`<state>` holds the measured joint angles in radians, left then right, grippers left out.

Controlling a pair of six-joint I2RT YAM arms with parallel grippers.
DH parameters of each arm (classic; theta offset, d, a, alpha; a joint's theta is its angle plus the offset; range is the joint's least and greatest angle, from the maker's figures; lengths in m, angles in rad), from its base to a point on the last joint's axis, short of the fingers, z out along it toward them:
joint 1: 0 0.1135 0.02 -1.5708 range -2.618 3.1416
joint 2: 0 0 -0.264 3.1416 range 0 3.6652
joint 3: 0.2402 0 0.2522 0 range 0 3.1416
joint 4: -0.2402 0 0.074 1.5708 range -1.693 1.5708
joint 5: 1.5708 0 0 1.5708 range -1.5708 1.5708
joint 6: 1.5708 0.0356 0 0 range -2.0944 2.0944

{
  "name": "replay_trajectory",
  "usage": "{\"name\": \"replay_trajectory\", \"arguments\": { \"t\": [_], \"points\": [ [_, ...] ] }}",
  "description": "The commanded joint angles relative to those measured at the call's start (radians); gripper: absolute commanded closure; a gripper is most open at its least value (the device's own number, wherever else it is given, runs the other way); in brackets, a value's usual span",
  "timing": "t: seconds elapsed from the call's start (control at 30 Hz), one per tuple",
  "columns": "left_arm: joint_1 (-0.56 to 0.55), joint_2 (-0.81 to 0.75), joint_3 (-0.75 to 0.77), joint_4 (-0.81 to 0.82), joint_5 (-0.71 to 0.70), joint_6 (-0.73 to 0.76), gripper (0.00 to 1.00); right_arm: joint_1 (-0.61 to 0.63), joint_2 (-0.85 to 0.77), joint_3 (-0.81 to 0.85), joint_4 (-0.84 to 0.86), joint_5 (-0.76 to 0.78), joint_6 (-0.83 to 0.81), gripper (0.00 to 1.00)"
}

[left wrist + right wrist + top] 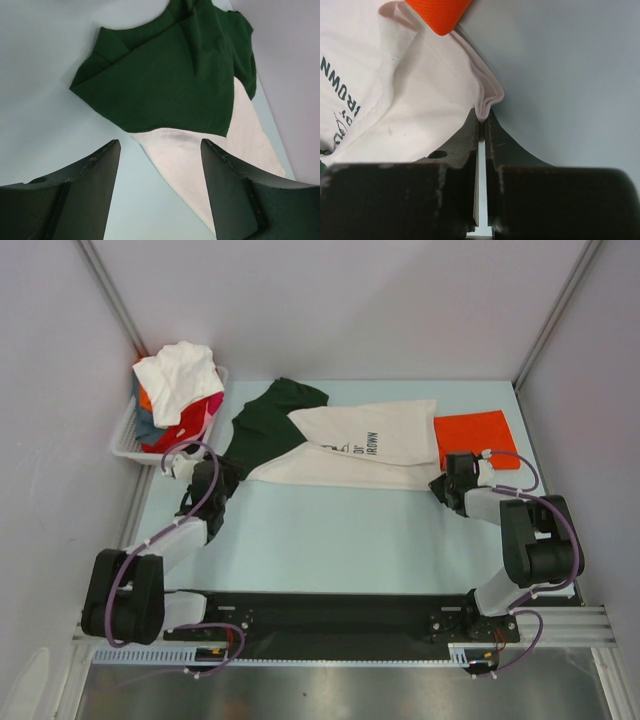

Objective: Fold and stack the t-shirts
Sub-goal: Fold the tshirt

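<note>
A cream t-shirt [375,445] with dark green sleeves [265,425] lies spread across the table, half folded. My right gripper [447,486] is at its right end and is shut on a folded cream edge [487,97], pinched at the fingertips [482,116]. At the shirt's left end my left gripper [218,480] is open, held clear above the table. The cream edge [185,165] below the green sleeve [170,80] lies beneath its fingers [97,170]. A folded orange-red t-shirt [478,437] lies flat at the back right, its corner [440,15] overlapping the cream one.
A white slotted basket [128,440] stands at the back left with a pile of white [182,375], red and pink shirts [198,420]. Grey walls and metal posts close in the table on three sides.
</note>
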<state>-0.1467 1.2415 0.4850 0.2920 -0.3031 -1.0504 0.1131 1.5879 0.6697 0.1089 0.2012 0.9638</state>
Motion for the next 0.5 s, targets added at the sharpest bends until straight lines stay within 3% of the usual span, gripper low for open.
{"name": "replay_trajectory", "arguments": {
  "t": [0.0, 0.2, 0.47],
  "points": [
    [-0.005, 0.048, -0.017, 0.088, -0.025, -0.063, 0.29, -0.006, -0.028, -0.018, 0.021, 0.018, -0.023, 1.00],
    [-0.004, 0.151, -0.016, 0.087, -0.056, -0.108, 0.29, -0.006, -0.054, -0.035, 0.034, 0.023, -0.033, 1.00],
    [0.022, 0.320, -0.003, 0.180, -0.021, -0.189, 0.41, -0.006, -0.068, -0.050, 0.048, 0.027, -0.028, 1.00]
  ]
}}
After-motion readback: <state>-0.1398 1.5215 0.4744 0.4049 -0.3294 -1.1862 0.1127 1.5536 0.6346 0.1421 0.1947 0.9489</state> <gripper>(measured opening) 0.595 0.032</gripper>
